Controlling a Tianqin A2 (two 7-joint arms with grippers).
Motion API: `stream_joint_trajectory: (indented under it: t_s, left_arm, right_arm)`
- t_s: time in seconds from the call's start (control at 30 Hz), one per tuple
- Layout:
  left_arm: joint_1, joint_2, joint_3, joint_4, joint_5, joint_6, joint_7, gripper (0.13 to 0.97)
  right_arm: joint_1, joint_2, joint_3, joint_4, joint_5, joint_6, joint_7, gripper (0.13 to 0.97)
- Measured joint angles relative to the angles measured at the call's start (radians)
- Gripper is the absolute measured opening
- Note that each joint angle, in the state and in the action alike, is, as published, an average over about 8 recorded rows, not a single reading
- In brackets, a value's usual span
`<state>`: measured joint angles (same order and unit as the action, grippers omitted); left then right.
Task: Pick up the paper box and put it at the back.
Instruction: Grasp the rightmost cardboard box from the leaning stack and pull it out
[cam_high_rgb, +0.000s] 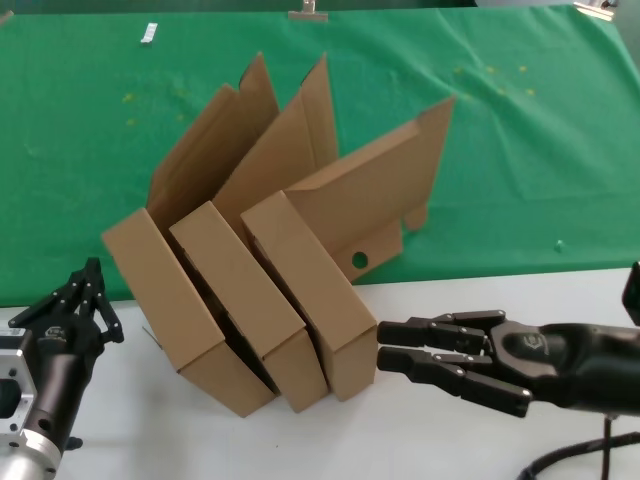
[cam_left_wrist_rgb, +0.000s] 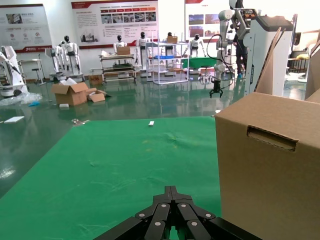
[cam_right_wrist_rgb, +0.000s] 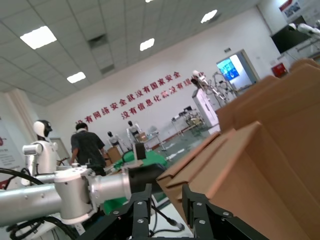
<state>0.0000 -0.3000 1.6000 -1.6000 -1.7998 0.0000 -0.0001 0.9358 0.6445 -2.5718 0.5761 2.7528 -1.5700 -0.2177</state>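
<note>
Head view: three alike paper boxes stand side by side, lids raised, straddling the white table (cam_high_rgb: 300, 440) edge and the green cloth (cam_high_rgb: 520, 150). Right claw (cam_high_rgb: 385, 345), slightly parted and empty, sits just beside the rightmost paper box (cam_high_rgb: 315, 295). Left claw (cam_high_rgb: 85, 285), closed and empty, waits near the leftmost.

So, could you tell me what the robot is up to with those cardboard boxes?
Three flat cardboard mailer boxes stand side by side with lids open, straddling the white tabletop and the green cloth. The right gripper, fingers slightly apart, is level with the near end of the rightmost paper box, close beside it but not gripping it. The left gripper waits shut beside the leftmost box. Nothing has been lifted yet.
</note>
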Motion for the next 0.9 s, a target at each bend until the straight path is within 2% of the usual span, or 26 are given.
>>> stream_joint_trajectory:
  t_s: [0.13,0.43,0.73,0.9]
  left_arm:
    - [0.000,0.000,0.000,0.000,0.000,0.000,0.000,0.144]
    - [0.000,0.000,0.000,0.000,0.000,0.000,0.000,0.144]
    - [0.000,0.000,0.000,0.000,0.000,0.000,0.000,0.180]
    - [0.000,0.000,0.000,0.000,0.000,0.000,0.000,0.220]
  right_arm:
    - [0.022,-0.020,-0.029,-0.054,0.000,0.000,-0.006,0.273]
    - [0.093,-0.096,-0.122,-0.224,0.000,0.000,-0.044,0.354]
    - [0.140,-0.174,-0.173,-0.353,-0.007,0.000,-0.063,0.501]
    - [0.150,-0.206,-0.179,-0.389,-0.020,0.000,-0.070,0.626]
